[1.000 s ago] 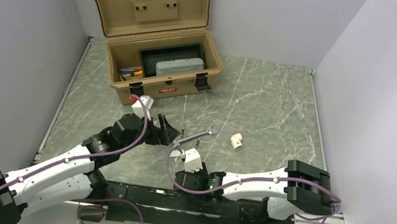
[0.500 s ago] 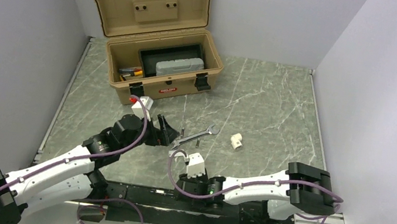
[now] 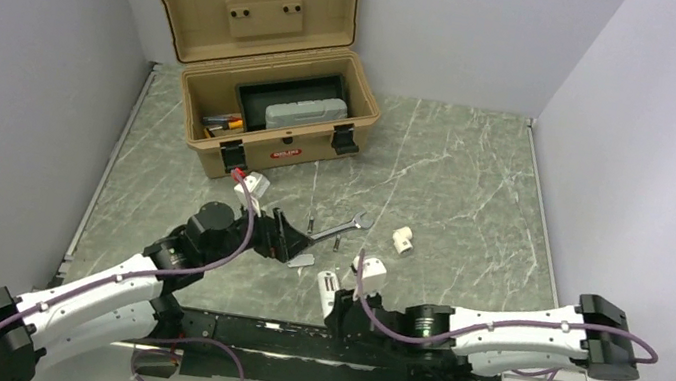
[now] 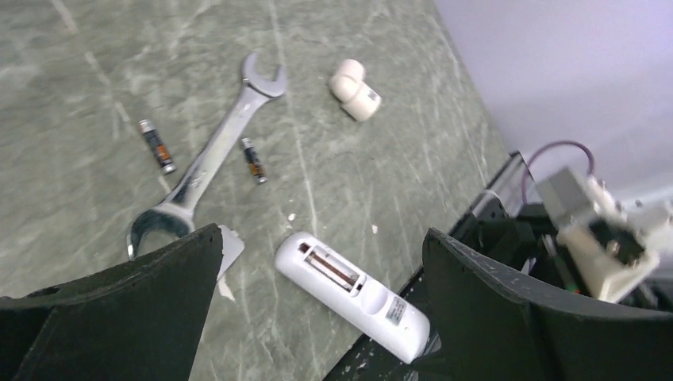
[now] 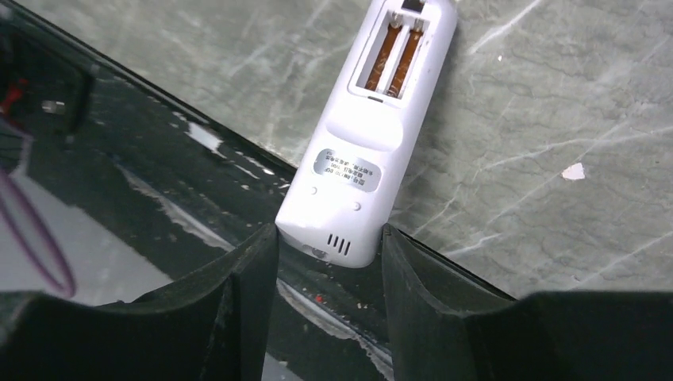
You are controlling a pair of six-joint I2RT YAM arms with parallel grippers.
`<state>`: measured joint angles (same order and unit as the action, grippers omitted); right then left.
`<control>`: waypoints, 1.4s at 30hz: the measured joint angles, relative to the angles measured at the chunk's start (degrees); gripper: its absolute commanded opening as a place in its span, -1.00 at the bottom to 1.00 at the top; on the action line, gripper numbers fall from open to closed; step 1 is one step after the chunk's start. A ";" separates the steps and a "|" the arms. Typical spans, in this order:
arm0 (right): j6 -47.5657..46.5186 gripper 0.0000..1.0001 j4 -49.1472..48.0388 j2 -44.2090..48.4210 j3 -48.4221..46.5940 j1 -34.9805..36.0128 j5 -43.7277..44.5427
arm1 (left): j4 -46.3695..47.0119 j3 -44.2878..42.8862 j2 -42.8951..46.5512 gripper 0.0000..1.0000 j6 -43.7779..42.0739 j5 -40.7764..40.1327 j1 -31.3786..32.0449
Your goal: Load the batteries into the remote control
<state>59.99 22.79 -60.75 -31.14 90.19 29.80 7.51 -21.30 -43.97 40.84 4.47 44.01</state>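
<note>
**Remote on its back at the near edge, batteries out on the table**

The remote control is in the right gripper, its near end raised off the table, at about 6 o'clock in the top view. It's right at the near edge, with one end hanging over the black rail. The battery slot faces up and is open, so you can see two coppery strips inside.

The right gripper has a finger on each side of that overhanging end, right up against the plastic. The left gripper hangs above the table with its fingers spread wide.

The batteries are loose on the table. In the left wrist view, one is at 9 o'clock of the wrench and the second battery is at 3 o'clock, both just beside it. A white pipe elbow sits off at 2 o'clock from the wrench. A small flat white piece lies by the wrench's lower end.

The tan toolbox is at 11 o'clock on the table, lid up.
</note>
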 measured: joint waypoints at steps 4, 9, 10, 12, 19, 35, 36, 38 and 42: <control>-0.59 -0.23 -0.87 6.51 1.68 -0.35 0.11 | 6.71 3.32 0.02 0.99 -2.84 4.74 0.00; -0.63 -0.26 -0.48 11.21 1.97 -1.09 0.46 | 9.53 4.92 0.02 0.91 -8.92 7.30 0.00; -0.79 -0.26 -0.15 11.74 1.97 -1.27 0.66 | 10.29 4.92 0.02 0.91 -10.36 7.65 0.00; -0.85 -0.26 0.68 12.72 1.97 -1.77 1.25 | 12.44 5.11 0.02 0.92 -12.79 8.15 0.00; -0.09 0.23 3.87 12.98 1.92 -4.07 1.68 | 17.11 7.91 1.20 0.93 -17.20 8.33 0.00; 7.13 0.47 8.76 -16.50 -11.26 -5.11 3.15 | 14.40 8.85 6.21 0.97 -16.85 2.95 0.00; 7.50 0.43 9.09 -18.82 -12.70 -5.29 3.26 | 13.73 8.87 6.88 0.97 -16.55 2.40 0.00; 8.24 0.37 9.25 -21.94 -14.47 -5.70 3.19 | 12.24 8.87 8.22 0.98 -15.91 0.92 0.00; 9.57 0.31 9.18 -24.15 -14.43 -8.02 2.47 | 8.63 9.20 10.99 0.98 -14.36 -1.70 -0.74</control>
<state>69.56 31.97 -84.90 -45.56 82.17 32.27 16.14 -12.10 -32.97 26.48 2.76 43.27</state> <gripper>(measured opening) 0.669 0.988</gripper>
